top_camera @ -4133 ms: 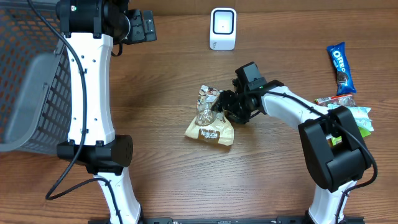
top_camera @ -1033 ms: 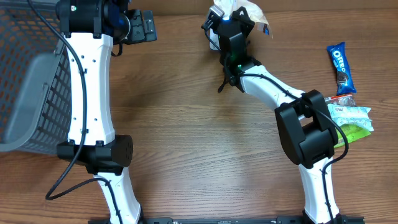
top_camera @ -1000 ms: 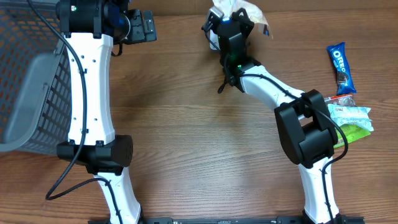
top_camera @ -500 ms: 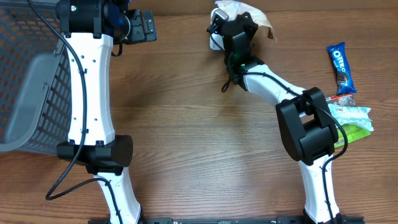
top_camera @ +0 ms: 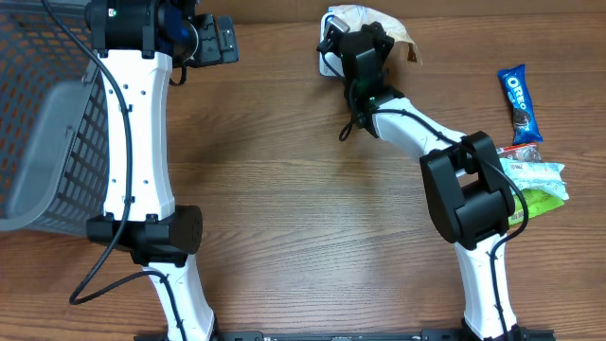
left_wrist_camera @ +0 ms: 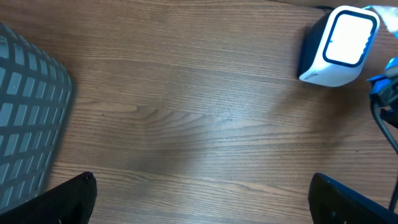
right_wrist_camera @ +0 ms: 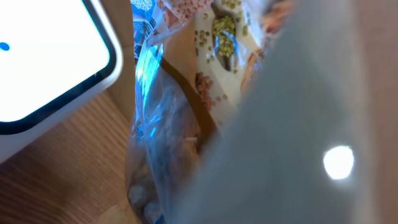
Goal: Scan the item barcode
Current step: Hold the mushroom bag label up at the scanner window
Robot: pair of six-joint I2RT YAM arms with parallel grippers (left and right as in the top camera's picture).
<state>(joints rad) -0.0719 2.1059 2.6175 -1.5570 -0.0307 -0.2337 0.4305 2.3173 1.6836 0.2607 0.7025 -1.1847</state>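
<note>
Snack bag (top_camera: pixel 383 21), one, at top centre of overhead frame, raised just above white barcode scanner (left_wrist_camera: pixel 339 46), also one. Right gripper (top_camera: pixel 352 33) jaws pinched together on bag edge. Left gripper (top_camera: pixel 222 40) at upper left, jaws wide apart, holding nothing. One grey basket (top_camera: pixel 38 114) at left edge. One Oreo pack (top_camera: pixel 519 102) at right edge; other packets (top_camera: pixel 535 180) below it, count unclear.

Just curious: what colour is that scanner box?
White scanner box, dark side; clearest in the left wrist view.
</note>
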